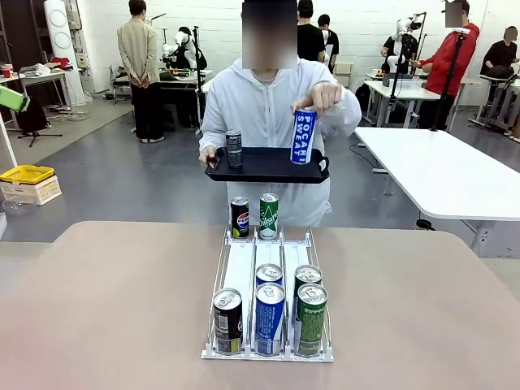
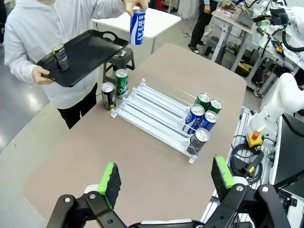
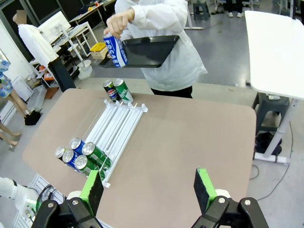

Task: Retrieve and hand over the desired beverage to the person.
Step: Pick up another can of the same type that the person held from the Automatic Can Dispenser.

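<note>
Cans (image 1: 269,313) in rack (image 1: 240,268) on table (image 1: 106,309)

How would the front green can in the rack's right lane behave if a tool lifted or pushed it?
The front green can looks like smooth, rigid metal: it probably keeps shape but could slip in a light grip. Tall and upright against the rack's front stop, it likely tips rather than slides when pushed. The green can behind may slide forward once it leaves.

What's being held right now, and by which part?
The left gripper and right gripper are open, holding nothing. One hand of the person grips the blue can by its top; the other hand holds the black tray at one end.
</note>
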`<state>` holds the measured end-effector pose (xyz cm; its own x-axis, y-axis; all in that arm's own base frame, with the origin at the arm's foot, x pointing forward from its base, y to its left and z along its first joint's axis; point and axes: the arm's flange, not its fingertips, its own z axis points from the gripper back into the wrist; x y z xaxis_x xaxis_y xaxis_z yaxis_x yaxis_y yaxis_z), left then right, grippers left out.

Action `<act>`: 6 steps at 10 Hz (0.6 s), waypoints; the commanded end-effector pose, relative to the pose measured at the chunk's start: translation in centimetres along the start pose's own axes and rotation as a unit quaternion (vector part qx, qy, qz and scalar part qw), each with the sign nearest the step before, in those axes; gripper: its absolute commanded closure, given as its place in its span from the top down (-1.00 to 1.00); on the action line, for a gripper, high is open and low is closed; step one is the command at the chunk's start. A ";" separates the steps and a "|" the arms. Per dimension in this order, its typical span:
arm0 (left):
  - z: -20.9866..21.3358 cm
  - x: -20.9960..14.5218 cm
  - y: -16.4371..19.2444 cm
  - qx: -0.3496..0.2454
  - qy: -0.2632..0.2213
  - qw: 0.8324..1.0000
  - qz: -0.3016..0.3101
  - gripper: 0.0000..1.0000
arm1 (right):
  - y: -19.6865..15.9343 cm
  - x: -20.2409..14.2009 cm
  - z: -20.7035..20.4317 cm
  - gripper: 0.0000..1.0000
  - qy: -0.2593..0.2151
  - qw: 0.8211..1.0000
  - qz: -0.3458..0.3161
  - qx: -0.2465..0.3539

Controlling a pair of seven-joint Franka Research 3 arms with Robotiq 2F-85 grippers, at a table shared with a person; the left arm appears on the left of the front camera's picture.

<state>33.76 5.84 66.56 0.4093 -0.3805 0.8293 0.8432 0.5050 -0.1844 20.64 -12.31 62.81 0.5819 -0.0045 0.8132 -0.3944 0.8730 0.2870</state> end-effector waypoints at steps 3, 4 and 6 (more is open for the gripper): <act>0.1 0.0 0.1 -0.005 -0.008 1.000 0.001 1.00 | 0.0 -0.1 -0.2 1.00 0.000 1.000 -0.001 0.001; 0.1 0.0 0.1 -0.005 -0.008 1.000 0.001 1.00 | 0.0 -0.1 -0.2 1.00 0.000 1.000 -0.001 0.001; 0.1 0.0 0.1 -0.005 -0.008 1.000 0.001 1.00 | 0.0 -0.1 -0.2 1.00 0.000 1.000 -0.001 0.001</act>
<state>33.76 5.84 66.56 0.4094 -0.3806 0.8292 0.8433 0.5047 -0.1847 20.64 -12.31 62.81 0.5819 -0.0045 0.8132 -0.3944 0.8730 0.2870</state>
